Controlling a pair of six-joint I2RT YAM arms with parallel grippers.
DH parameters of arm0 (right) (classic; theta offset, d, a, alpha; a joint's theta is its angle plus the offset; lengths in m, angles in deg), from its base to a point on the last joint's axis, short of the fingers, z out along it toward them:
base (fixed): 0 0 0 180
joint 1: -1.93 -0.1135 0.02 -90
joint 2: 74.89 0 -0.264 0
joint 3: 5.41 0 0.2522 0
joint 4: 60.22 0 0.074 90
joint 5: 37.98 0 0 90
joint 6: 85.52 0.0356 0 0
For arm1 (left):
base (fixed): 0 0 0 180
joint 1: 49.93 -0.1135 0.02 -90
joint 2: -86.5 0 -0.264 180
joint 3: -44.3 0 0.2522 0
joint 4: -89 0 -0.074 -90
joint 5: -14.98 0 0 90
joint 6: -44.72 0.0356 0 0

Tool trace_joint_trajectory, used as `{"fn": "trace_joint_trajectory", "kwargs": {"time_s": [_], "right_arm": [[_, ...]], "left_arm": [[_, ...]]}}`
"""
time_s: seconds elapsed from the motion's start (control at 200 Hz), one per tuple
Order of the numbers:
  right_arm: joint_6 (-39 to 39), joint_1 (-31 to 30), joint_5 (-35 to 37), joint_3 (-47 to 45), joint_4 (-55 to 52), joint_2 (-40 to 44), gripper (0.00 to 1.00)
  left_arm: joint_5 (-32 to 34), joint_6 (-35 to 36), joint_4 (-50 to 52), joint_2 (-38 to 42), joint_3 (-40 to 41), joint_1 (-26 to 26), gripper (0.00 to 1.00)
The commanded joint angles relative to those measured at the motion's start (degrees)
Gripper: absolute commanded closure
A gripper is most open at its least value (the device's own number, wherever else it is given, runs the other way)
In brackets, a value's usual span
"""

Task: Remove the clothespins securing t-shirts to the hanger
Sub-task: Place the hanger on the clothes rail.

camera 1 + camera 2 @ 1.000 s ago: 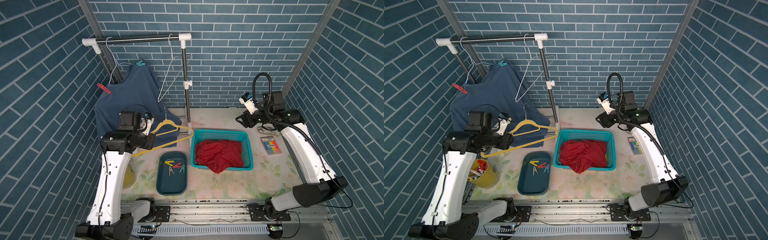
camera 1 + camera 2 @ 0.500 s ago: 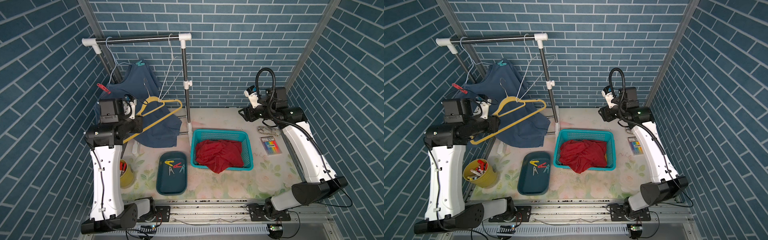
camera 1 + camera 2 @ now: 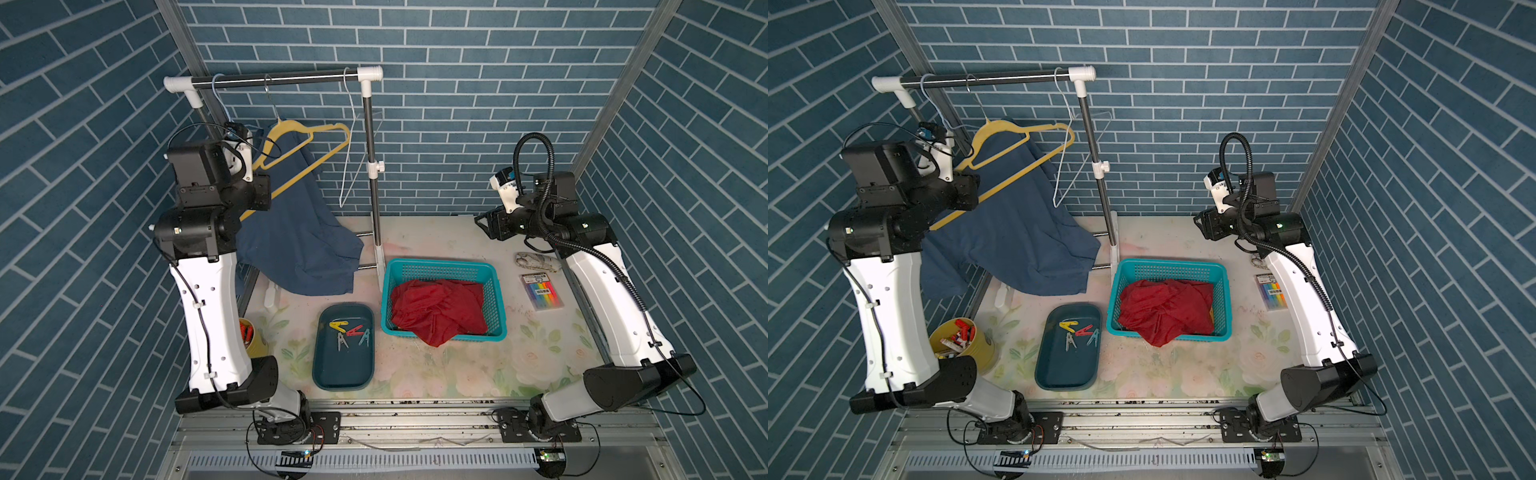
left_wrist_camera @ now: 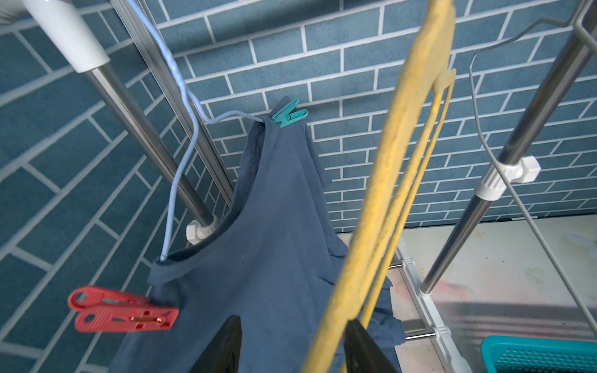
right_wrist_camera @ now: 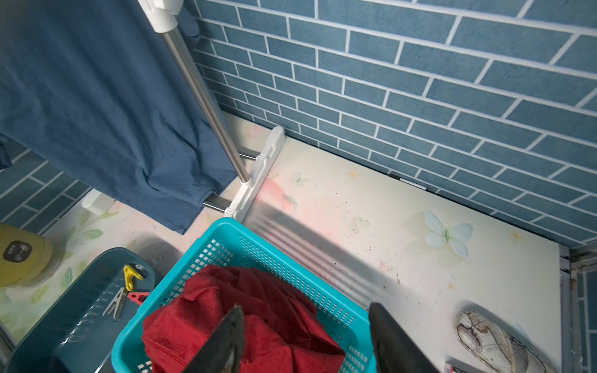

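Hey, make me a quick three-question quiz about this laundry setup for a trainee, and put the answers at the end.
1. How many clothespins lie in the dark tray?
2. True or false: the right gripper is open, with nothing between its jaws.
3. Which clothespins are clipped on the blue t-shirt? A: red and teal. B: yellow and grey. C: two yellow.
Key: 1. Four. 2. True. 3. A, the red clothespin and the teal clothespin.

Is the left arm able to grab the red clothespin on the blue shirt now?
Probably not yet. The left gripper is closed on the yellow hanger, so its jaws are busy. The red clothespin on the slate blue t-shirt looks near and uncovered once it lets go.
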Motion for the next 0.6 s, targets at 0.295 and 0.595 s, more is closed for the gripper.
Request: {"fn": "trace_joint_trajectory", "kwargs": {"time_s": [0.295,0.595], "right_arm": [[2.56,-1.06,-3.81,0.40,1.13,-0.27,0.41],[-1.23,-5.94,0.21,5.12,-5.51,-4.81,0.42]], "left_arm": [[-1.15,-6.45,-5.79,-12.04,-12.78,2.38,1.00],[4.47,-6.92,-3.69,-17.22,-13.69,7.75,1.00]]}}
